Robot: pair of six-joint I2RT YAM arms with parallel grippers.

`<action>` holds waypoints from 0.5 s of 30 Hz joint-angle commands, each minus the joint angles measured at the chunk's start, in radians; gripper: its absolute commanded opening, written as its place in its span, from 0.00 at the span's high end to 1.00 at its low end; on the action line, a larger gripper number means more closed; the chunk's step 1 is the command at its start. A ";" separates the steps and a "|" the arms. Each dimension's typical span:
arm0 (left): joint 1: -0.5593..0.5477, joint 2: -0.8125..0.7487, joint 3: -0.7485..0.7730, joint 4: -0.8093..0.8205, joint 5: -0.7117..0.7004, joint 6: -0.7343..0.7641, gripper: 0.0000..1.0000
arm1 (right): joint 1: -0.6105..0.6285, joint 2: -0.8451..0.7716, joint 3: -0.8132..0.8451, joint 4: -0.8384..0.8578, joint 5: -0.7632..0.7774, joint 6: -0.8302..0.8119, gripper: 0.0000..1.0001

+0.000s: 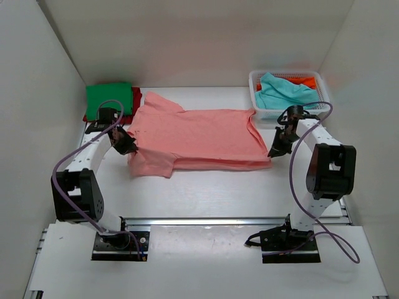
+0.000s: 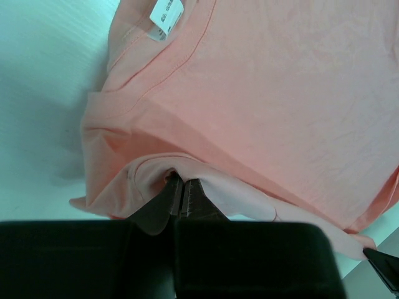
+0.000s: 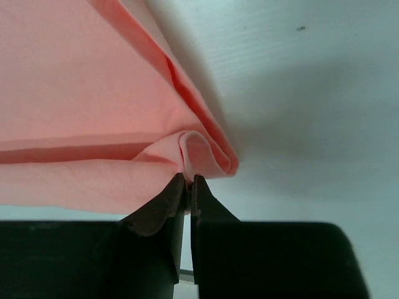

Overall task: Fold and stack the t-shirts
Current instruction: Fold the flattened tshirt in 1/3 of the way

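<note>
The pink shirt (image 1: pixel 199 134) was laid flat on the table (image 1: pixel 206 193) between the two arms. Its long axis ran left to right, the collar end to the left and the hem to the right. The left gripper (image 1: pixel 126 145) was pressed shut on a pinch of cloth at the near collar-end corner, by the sleeve (image 1: pixel 153 165). In its wrist view the label (image 2: pixel 166 11) at the neck was seen further off. The right gripper (image 1: pixel 276 149) was likewise closed, with a doubled corner of the hem pinched at the near right. From both pairs of jaws the body of the shirt lay away, towards the far wall. Each end was held by the arm nearer to it, so no crossing of arms was called for.

The near edge appeared doubled, which suggested a lengthwise fold in hand. The coming move was judged to turn on both corners being let go together, so that the long axis was kept straight.

A folded green shirt (image 1: pixel 107 98) was stacked on a red shirt (image 1: pixel 136 99) at the far left, just beside the collar. The basket (image 1: pixel 252 93) stood at the far right, near the hem, with a teal shirt (image 1: pixel 280 93) and an orange shirt (image 1: pixel 308 81) in it. Both were judged near enough to be brushed if the corners were swung wide.
</note>
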 commanded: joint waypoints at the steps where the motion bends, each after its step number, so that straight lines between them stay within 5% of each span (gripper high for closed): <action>1: 0.007 0.039 0.047 0.036 0.024 -0.014 0.99 | -0.001 0.040 0.056 0.021 -0.014 -0.015 1.00; 5: 0.012 0.106 0.090 0.044 0.023 -0.014 0.96 | 0.009 0.107 0.116 0.012 -0.017 -0.007 1.00; 12: 0.027 0.244 0.286 0.082 0.000 0.003 0.35 | -0.028 0.120 0.194 0.025 0.070 0.069 0.80; 15: 0.032 0.243 0.320 0.075 -0.023 0.021 0.34 | -0.042 0.094 0.178 0.042 0.084 0.071 0.76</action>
